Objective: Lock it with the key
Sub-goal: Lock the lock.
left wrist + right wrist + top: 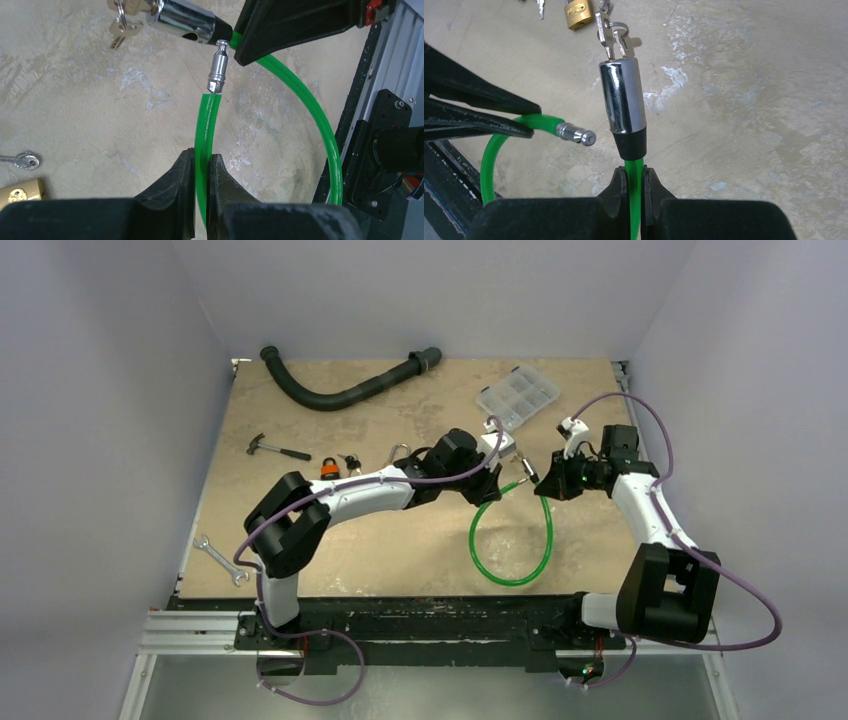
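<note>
Cable lock (206,125), a green one, hangs just above the counter (300,410) near its middle, loop trailing toward 6 o'clock. The left pincer (201,160) is pinched narrow on the cable behind its bare metal pin (218,67). The right pincer (635,175) is pinched narrow on the cable below the chrome barrel (623,95), with keys (611,32) at the barrel's far end. The pin sits outside the barrel, close at its 9 o'clock. A brass padlock (577,15) lies beyond, toward 9 o'clock.

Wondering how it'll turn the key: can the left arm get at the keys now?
Probably not yet. Its jaws are shut on the cable behind the pin. The keys hang free at the far end of the lock, but it must let go first.
</note>
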You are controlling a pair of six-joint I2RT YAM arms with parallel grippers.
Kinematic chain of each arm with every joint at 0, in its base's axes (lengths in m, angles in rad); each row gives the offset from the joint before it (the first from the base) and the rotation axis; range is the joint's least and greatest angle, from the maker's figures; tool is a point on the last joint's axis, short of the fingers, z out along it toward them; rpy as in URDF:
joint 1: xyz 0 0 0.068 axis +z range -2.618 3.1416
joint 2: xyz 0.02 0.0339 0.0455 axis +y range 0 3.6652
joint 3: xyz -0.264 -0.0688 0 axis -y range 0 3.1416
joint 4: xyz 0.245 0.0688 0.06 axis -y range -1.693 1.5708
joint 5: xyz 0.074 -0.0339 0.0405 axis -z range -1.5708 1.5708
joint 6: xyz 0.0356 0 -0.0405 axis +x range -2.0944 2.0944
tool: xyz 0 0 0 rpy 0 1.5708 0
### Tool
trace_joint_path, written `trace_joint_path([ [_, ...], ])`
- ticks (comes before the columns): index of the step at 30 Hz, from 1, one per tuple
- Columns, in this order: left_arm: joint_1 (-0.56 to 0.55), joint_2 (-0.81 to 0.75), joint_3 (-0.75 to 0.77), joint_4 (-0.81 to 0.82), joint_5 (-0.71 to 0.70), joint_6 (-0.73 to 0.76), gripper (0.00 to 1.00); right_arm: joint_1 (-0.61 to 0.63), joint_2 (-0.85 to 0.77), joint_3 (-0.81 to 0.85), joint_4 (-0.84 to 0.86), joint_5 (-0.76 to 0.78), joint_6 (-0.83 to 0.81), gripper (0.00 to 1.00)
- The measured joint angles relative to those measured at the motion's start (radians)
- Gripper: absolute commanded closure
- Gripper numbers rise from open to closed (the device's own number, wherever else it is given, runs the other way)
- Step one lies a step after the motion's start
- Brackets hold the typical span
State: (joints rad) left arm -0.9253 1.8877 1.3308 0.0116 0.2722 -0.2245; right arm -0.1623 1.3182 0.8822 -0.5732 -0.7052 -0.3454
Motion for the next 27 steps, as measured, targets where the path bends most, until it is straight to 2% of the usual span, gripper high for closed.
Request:
trace_joint_path([
  [13, 0.080, -0.013, -0.016, 0.002, 0.027, -0.001, 1.00, 0.048, -0.001, 0.000, 0.006, -0.003, 0.009, 1.00],
  [27, 0.081, -0.037, -0.056, 0.001, 0.035, -0.002, 1.00, 0.053, -0.001, 0.000, 0.015, -0.056, 0.045, 1.00],
])
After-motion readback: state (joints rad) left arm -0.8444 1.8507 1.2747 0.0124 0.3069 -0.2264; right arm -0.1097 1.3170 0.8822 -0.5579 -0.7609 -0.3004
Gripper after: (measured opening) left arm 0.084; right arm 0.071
